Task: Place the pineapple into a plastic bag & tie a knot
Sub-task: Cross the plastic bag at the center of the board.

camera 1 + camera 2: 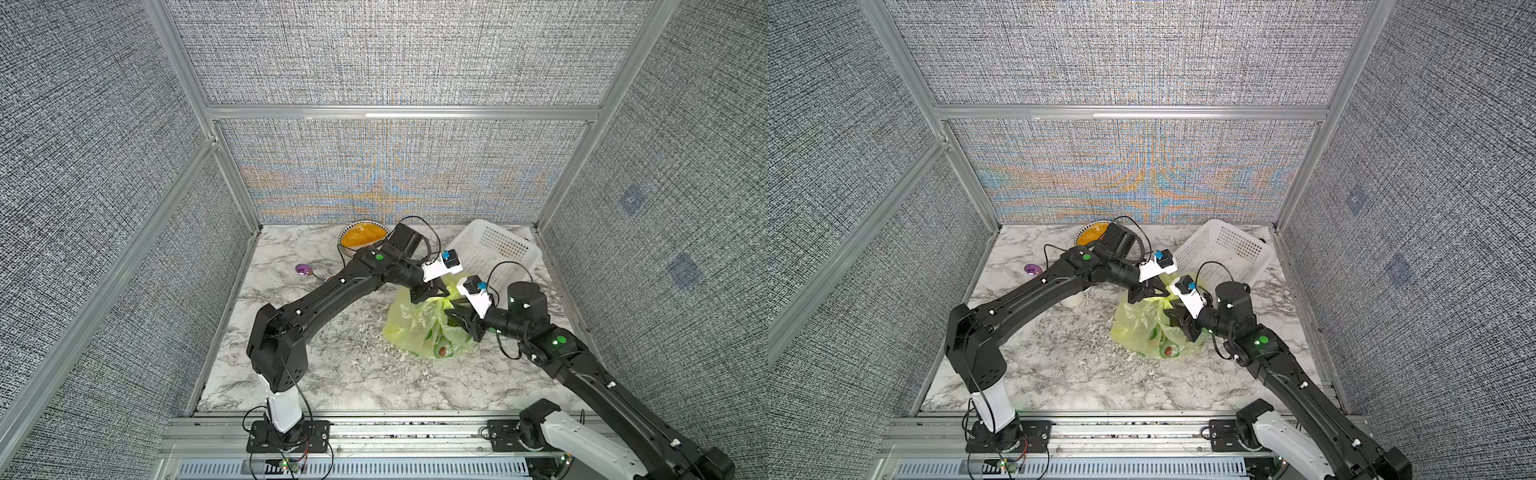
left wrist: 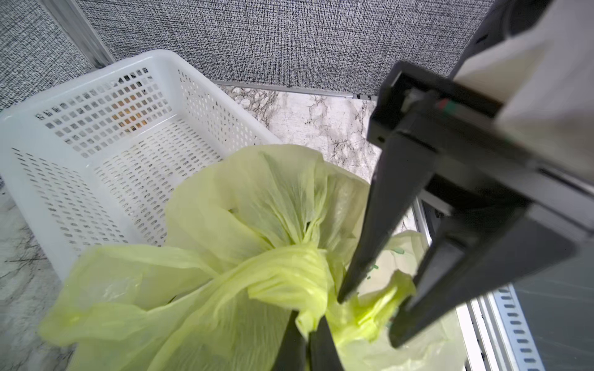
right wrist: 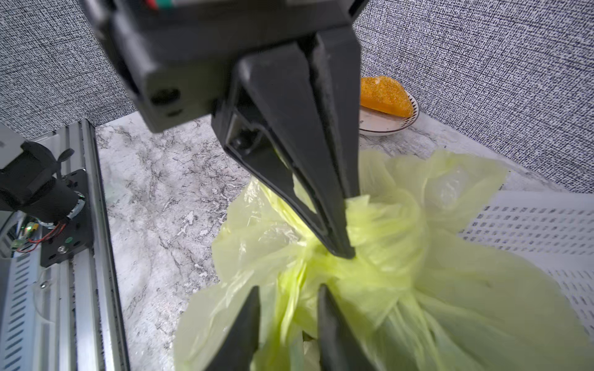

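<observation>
A small purple oval (image 1: 303,269) lies far left on the marble table (image 1: 332,374), its thin handle reaching to the right. Right of it, a white cup (image 1: 1070,300) stands mostly hidden under the left arm (image 1: 332,291). At the back wall a plate (image 3: 385,127) holds an orange wedge (image 3: 385,96). In both top views the left arm's wrist joint covers the plate's right edge.

Right of centre, the bag (image 1: 415,324) lies crumpled on the table, just in front of the white basket (image 1: 494,249). I cannot tell whether they touch. The knot (image 2: 289,266) sits on top of the bag with loop ends sticking out. The pineapple cannot be made out through the plastic.

The left gripper (image 3: 341,250) reaches over the bag, its jaws pressed together on a fold of the bag right at the knot. The right gripper (image 2: 369,318) is at the knot's other side, jaws apart. A crumpled loop end lies between its fingertips, not clamped.

The basket stands upright in the back right corner, its open side facing up. Something orange-brown shows through the holes of its far wall, too unclear to name. In both top views the right arm's joint and cable cross in front of its near corner.
</observation>
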Robot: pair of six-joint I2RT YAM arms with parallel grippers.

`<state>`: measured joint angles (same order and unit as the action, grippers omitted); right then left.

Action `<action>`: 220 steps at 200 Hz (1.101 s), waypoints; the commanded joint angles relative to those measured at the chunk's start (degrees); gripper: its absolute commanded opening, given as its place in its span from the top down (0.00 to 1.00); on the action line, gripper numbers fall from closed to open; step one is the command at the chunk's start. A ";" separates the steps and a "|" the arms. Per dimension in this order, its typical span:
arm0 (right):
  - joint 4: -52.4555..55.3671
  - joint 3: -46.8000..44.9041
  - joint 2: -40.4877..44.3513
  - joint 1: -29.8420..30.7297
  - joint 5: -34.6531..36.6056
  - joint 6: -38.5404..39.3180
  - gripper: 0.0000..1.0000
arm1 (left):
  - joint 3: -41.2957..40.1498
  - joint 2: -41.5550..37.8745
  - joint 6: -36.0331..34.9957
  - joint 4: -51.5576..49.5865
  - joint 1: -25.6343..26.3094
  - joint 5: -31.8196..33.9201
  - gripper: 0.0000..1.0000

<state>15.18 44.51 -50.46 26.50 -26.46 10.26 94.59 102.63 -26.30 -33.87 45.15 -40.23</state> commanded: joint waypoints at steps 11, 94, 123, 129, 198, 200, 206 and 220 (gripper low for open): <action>17.36 12.17 -1.42 -0.18 -3.66 -5.17 0.47 | -5.60 -4.14 4.33 9.52 0.12 2.71 1.00; 25.27 30.65 -8.14 -1.97 11.71 -64.12 0.54 | -15.40 -9.07 7.85 24.83 1.99 9.73 1.00; 13.64 23.94 -4.07 -1.98 12.47 -89.21 0.45 | -17.51 -9.98 9.38 28.33 2.89 11.57 1.00; 12.00 22.58 -3.59 -1.96 11.86 -93.98 0.42 | -18.01 -10.25 9.53 28.78 3.04 12.08 1.00; 2.28 10.54 -0.18 3.81 16.39 -118.64 0.25 | -23.39 -12.78 10.91 34.86 3.56 13.41 1.00; 2.24 10.47 -0.35 4.10 16.60 -118.68 0.25 | -23.39 -12.73 10.90 34.95 3.55 13.46 1.00; 2.08 10.17 -0.72 4.48 16.87 -118.96 0.24 | -23.48 -12.78 11.00 35.24 3.59 13.47 1.00; 0.03 8.30 -1.18 5.38 16.95 -120.48 0.23 | -23.57 -12.71 11.06 35.86 3.72 13.73 1.00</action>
<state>20.99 54.57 -51.22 30.65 -11.03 -103.74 71.09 90.30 -15.97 -1.91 48.66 -26.96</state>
